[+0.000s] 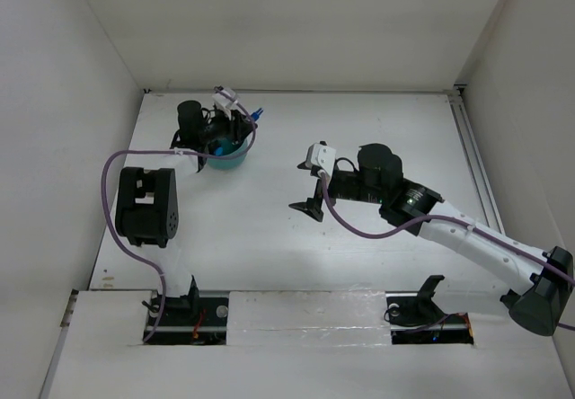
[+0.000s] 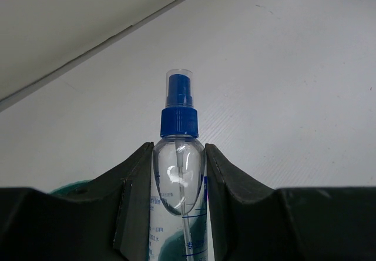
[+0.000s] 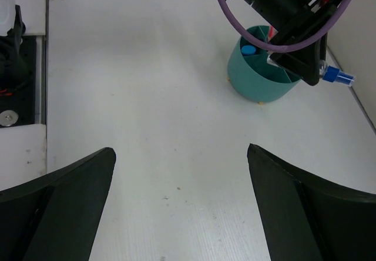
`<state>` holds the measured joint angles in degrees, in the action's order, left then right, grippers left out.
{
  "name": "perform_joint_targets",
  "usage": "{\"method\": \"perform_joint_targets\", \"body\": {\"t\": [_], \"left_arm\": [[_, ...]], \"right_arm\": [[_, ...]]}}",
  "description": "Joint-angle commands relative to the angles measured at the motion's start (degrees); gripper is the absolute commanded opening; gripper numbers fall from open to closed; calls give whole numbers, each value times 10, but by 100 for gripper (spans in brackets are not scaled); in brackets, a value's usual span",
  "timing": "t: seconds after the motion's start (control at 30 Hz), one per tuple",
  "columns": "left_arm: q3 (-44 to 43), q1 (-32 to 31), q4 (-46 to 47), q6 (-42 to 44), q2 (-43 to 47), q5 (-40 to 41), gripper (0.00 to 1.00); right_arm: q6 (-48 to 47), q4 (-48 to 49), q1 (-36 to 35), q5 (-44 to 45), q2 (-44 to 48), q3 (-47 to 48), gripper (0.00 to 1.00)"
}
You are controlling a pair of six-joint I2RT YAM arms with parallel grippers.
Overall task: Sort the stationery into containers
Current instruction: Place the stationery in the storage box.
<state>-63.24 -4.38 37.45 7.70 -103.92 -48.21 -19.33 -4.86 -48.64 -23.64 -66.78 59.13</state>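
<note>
left pincer closed on clear spray bottle, blue cap pointed outward | bottle held just above teal tub rim | right pincer spread wide, nothing gripped, over tabletop, well apart from tub

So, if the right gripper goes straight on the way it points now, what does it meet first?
Probably the table top, well short of the teal tub; depth is unclear.
</note>
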Motion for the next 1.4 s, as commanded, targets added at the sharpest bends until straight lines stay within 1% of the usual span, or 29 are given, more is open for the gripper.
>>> {"method": "perform_joint_targets", "body": {"t": [0.0,0.3,0.63,0.8,1.37], "left_arm": [[6,3,32,10,9,-4,0],[6,3,32,15,4,7,0],[-20,3,-2,10,-8,19,0],[-20,3,-7,10,-8,38,0],[-2,3,-12,26,14,62,0]], "right_arm": [[-5,36,5,-12,11,3,100],[-11,36,5,-12,11,3,100],[-11,36,5,-18,11,3,100],[-11,36,5,-18,11,-2,100],[-11,36,5,-23,17,-2,100]]}}
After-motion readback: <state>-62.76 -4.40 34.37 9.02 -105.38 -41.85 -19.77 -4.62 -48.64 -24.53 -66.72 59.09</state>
